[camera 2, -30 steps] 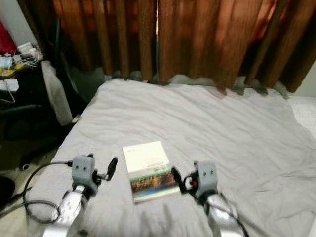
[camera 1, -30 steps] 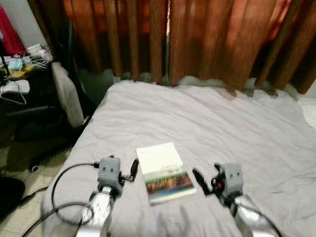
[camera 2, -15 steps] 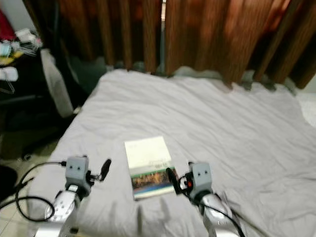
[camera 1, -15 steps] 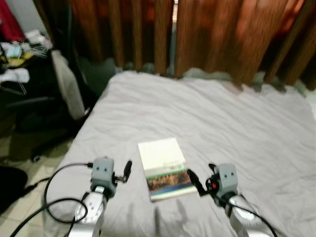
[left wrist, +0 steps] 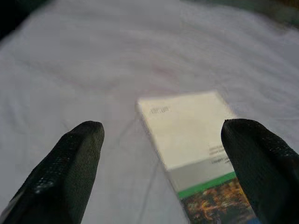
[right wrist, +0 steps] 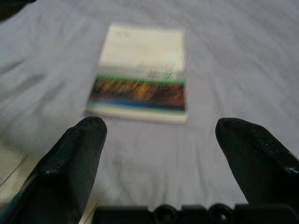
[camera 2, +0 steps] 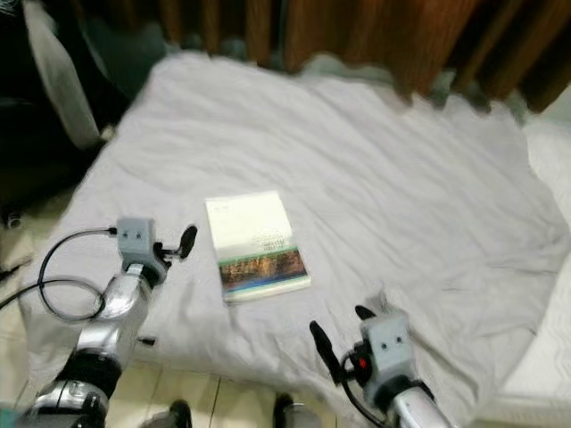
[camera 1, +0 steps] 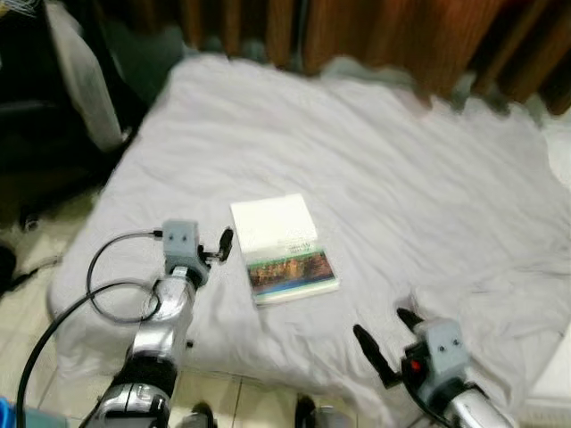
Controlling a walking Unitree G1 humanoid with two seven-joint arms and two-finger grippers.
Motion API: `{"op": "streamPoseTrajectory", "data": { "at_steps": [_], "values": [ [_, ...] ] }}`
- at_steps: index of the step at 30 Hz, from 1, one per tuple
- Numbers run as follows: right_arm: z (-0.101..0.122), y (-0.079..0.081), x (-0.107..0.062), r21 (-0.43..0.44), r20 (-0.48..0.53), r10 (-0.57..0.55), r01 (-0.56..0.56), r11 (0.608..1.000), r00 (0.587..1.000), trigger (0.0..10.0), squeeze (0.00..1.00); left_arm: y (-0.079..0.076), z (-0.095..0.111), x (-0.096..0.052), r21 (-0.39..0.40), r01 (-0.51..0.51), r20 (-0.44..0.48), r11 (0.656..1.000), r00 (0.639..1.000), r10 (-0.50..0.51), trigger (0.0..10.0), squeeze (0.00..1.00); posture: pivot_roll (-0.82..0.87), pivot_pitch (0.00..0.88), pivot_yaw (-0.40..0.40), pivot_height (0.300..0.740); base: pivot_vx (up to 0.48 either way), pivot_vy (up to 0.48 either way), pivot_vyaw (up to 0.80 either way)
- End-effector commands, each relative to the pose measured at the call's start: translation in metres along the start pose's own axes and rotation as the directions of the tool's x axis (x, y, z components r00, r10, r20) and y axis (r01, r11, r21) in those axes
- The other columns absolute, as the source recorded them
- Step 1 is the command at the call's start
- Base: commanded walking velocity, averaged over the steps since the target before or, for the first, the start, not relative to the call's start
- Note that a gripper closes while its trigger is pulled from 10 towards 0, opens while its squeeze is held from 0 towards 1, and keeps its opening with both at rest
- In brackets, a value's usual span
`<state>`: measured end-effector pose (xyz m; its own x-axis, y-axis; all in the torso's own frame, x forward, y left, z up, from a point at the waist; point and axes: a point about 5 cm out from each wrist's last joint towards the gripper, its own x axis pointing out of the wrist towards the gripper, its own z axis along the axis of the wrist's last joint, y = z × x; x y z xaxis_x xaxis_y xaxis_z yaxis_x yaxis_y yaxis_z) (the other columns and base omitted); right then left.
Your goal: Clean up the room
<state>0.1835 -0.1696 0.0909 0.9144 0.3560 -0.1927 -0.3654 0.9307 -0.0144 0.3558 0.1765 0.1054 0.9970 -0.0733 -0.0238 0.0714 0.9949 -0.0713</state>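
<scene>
A book (camera 1: pixel 281 248) with a white upper cover and a dark picture band lies flat on the grey bed sheet (camera 1: pixel 393 178), near the bed's front edge. My left gripper (camera 1: pixel 225 242) hovers just left of the book. In the left wrist view its fingers (left wrist: pixel 79 154) stand wide apart, with the book (left wrist: pixel 187 130) ahead between them. My right gripper (camera 1: pixel 384 330) is open over the bed's front edge, to the right of the book and nearer to me. In the right wrist view the book (right wrist: pixel 140 74) lies ahead of the spread fingers (right wrist: pixel 79 154).
Brown curtains (camera 1: pixel 375 31) hang behind the bed. A dark chair with a white garment (camera 1: pixel 80 80) stands at the far left, over tiled floor (camera 1: pixel 45 276). A black cable (camera 1: pixel 98 294) loops off my left arm. A white edge (camera 1: pixel 558 374) borders the bed at the right.
The view has tilted down and pulled back, so the bed's front edge and floor show. My right gripper has drawn back from the book toward the bed's edge. The left stays beside the book.
</scene>
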Motion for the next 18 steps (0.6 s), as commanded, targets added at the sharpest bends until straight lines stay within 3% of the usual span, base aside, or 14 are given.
{"op": "streamPoseTrajectory", "data": {
  "at_steps": [1, 2, 8, 11, 18],
  "values": [
    [0.003, 0.007, -0.016, 0.010, -0.033, 0.011, -0.011, 1.000, 0.999, 10.0, 0.00, 0.011, -0.014, -0.005, -0.061, -0.067, -0.052, 0.996, 0.997, 0.064, 10.0, 0.00, -0.34, 0.575, -0.170, 0.740, 0.000, 0.000, 0.00],
    [0.003, 0.007, -0.016, 0.010, -0.033, 0.011, -0.011, 1.000, 0.999, 10.0, 0.00, 0.011, -0.014, -0.005, -0.061, -0.067, -0.052, 0.996, 0.997, 0.064, 10.0, 0.00, -0.34, 0.575, -0.170, 0.740, 0.000, 0.000, 0.00],
    [0.010, 0.026, -0.060, 0.056, -0.117, 0.018, -0.011, 0.998, 0.993, 10.0, 0.00, 0.012, -0.013, 0.000, -0.180, -0.109, -0.043, 0.977, 0.994, 0.103, 10.0, 0.00, -0.37, 0.616, -0.182, 0.740, 0.000, 0.000, 0.00],
    [0.012, 0.030, -0.069, 0.065, -0.144, 0.012, -0.003, 0.998, 0.990, 10.0, 0.00, 0.005, -0.011, 0.004, -0.274, -0.076, -0.018, 0.959, 0.997, 0.074, 10.0, 0.00, -0.42, 0.635, -0.190, 0.740, 0.000, 0.000, 0.00],
    [0.016, 0.034, -0.078, 0.077, -0.170, -0.004, 0.018, 0.997, 0.985, 10.0, 0.00, -0.008, -0.008, 0.009, -0.332, -0.026, 0.000, 0.943, 1.000, 0.027, 10.0, 0.00, -0.43, 0.649, -0.182, 0.740, 0.000, 0.000, 0.00]
  ]
}}
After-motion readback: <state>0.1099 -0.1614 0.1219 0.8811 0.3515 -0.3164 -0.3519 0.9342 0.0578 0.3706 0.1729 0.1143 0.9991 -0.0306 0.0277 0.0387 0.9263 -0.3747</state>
